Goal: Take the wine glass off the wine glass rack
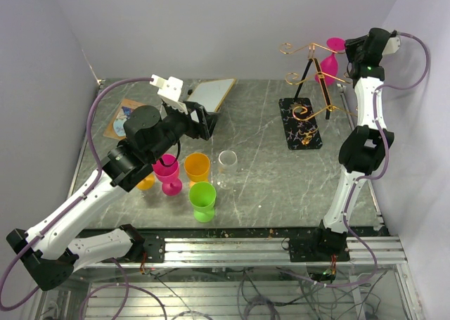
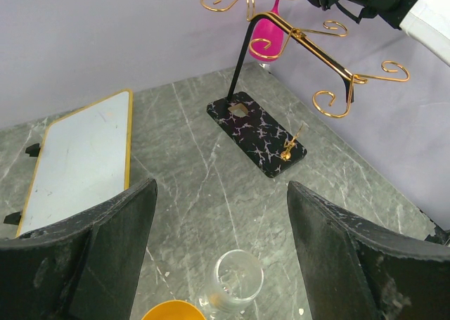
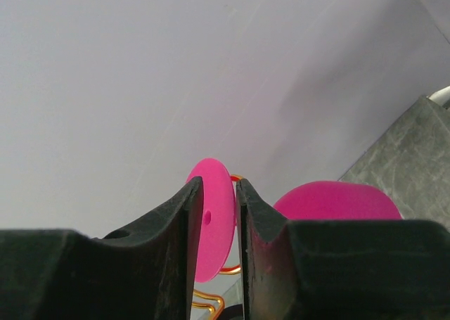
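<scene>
The right gripper (image 3: 219, 193) has its jaws closing at the foot of the pink wine glass (image 1: 330, 65), which hangs bowl-down below them on the wine glass rack (image 1: 301, 123) (the left gripper (image 2: 220, 193) gapes wide, well apart); the jaws still have to close, and then it should slide along the wire and off.

Both arms on my feed wear white shells between black joint housings. The left arm (image 1: 70, 221) trails a lavender cable (image 1: 90, 130), and a white bracket (image 1: 171, 91) sits on its wrist. The right arm (image 1: 365, 102) carries a second cable (image 1: 425, 53) of the same colour and shows a small green light (image 1: 370, 69). The left claw (image 2: 219, 214) has broad matte-black fingers (image 2: 105, 257), rough and dust-flecked. The right claw (image 3: 238, 200) has smoother black ones.
</scene>
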Controlling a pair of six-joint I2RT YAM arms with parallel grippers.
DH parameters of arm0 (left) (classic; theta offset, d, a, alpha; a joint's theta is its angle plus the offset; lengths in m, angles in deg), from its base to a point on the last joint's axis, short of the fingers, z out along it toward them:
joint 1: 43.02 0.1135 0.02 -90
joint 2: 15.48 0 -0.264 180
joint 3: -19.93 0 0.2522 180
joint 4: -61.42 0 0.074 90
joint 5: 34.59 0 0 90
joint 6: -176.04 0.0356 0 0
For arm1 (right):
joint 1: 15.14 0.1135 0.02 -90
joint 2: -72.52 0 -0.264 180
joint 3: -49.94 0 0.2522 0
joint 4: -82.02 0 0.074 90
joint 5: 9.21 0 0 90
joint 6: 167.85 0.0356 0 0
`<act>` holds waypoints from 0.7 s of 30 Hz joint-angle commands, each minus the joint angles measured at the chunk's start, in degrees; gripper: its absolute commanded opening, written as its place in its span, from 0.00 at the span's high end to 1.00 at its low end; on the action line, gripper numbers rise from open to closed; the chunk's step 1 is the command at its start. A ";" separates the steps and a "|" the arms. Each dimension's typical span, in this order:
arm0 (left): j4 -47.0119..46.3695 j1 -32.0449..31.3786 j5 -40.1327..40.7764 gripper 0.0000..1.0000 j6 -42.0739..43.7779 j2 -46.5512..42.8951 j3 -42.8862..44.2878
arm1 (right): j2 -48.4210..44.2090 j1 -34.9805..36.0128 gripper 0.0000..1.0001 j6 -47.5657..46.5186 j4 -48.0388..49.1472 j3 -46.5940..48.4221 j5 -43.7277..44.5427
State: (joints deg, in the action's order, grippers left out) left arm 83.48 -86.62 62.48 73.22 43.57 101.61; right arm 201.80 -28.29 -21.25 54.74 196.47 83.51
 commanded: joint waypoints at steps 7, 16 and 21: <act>-2.52 -0.36 0.31 0.15 0.68 -0.02 0.02 | 1.05 0.05 0.75 1.44 0.88 1.24 -1.80; -2.55 -0.38 0.35 0.15 0.62 0.10 0.02 | 1.94 0.39 0.79 2.00 1.25 1.83 -2.28; -2.47 -0.40 0.30 0.15 0.58 0.18 0.06 | 1.95 0.57 0.84 2.23 1.34 2.14 -1.93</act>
State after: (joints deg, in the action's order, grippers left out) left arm 83.50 -86.64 62.50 73.22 43.57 101.61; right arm 202.80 -28.02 -19.55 54.82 196.84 81.94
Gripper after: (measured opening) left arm 0.852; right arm 0.184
